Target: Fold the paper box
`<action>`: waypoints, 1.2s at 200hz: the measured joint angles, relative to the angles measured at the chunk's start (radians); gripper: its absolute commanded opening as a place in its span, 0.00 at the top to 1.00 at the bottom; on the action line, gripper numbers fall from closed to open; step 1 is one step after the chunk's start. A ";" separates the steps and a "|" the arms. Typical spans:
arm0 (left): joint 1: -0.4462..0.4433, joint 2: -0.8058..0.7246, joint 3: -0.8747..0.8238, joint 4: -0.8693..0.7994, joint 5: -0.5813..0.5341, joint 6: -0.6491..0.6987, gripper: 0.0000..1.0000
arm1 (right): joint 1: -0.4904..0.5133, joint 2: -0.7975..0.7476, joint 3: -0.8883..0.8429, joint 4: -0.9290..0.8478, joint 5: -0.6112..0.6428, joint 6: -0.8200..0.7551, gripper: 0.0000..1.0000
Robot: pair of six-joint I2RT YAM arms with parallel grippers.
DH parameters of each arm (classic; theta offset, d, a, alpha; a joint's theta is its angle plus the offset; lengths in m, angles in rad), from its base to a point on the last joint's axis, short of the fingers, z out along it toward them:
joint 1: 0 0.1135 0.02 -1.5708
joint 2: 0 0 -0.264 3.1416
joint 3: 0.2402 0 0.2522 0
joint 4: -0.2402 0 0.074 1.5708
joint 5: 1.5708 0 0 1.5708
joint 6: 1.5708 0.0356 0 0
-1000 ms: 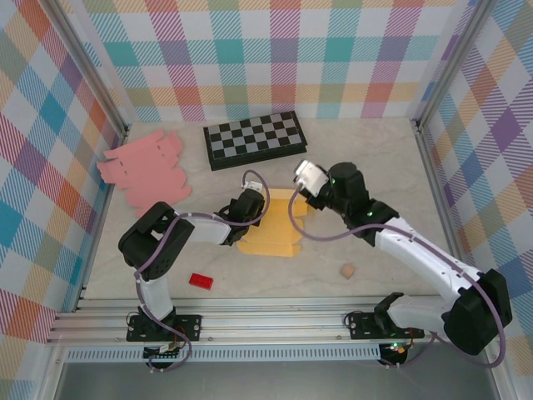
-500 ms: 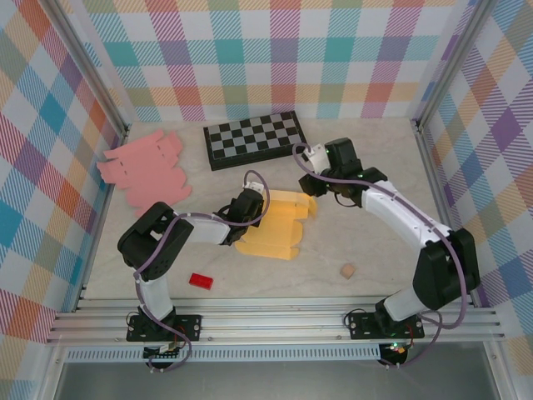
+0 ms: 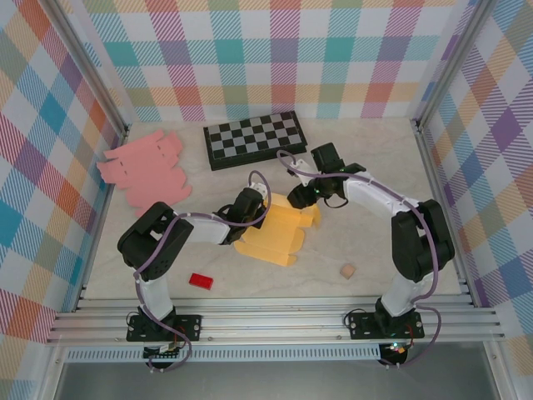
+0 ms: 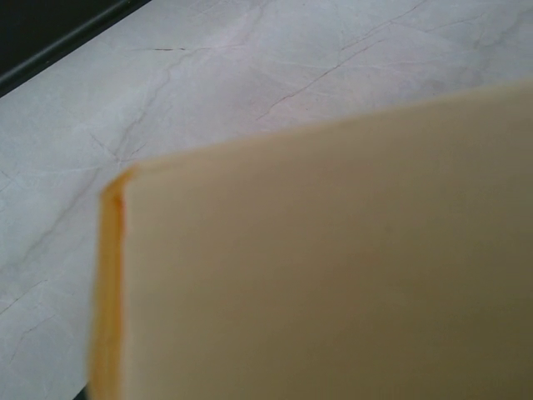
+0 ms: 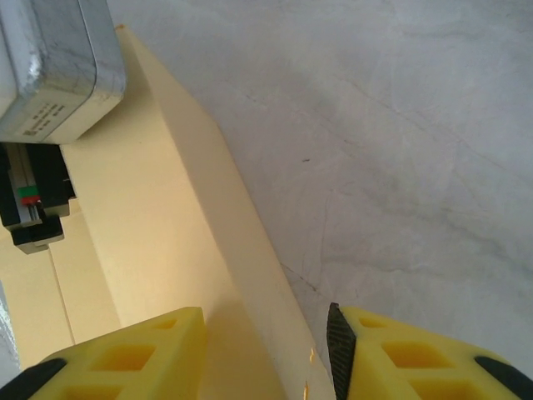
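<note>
The yellow paper box lies partly folded in the middle of the table. My left gripper sits at its left edge, shut on a panel. That panel stands right against the left wrist camera and hides the fingers. My right gripper is low at the box's far right corner and stands open. In the right wrist view its yellow fingertips straddle a raised fold of the box, one on the paper side and one over bare table. The left gripper's grey body shows at the top left there.
A folded chessboard lies at the back. A flat pink paper cutout lies at the back left. A small red block and a tan cube rest near the front. Plaid walls close in three sides.
The right arm swung back and its gripper dropped to the box's far right corner, jaws a little wider. The box turned and slid slightly forward. The left gripper stayed put.
</note>
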 measured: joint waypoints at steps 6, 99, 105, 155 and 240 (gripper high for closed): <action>0.001 0.000 0.001 -0.001 0.003 0.002 0.84 | 0.001 0.001 0.001 -0.002 -0.005 -0.003 0.55; 0.003 -0.028 -0.018 -0.058 0.058 0.026 0.67 | 0.009 0.002 0.001 -0.015 -0.004 -0.018 0.55; 0.006 -0.043 -0.031 -0.058 0.061 0.026 0.66 | 0.010 0.002 0.001 -0.016 -0.003 -0.018 0.55; 0.063 -0.227 -0.180 -0.024 0.155 0.018 0.56 | 0.010 0.002 0.001 -0.017 -0.003 -0.018 0.56; 0.195 -0.277 -0.275 0.139 0.385 -0.114 0.55 | 0.010 0.002 0.003 -0.021 -0.003 -0.018 0.56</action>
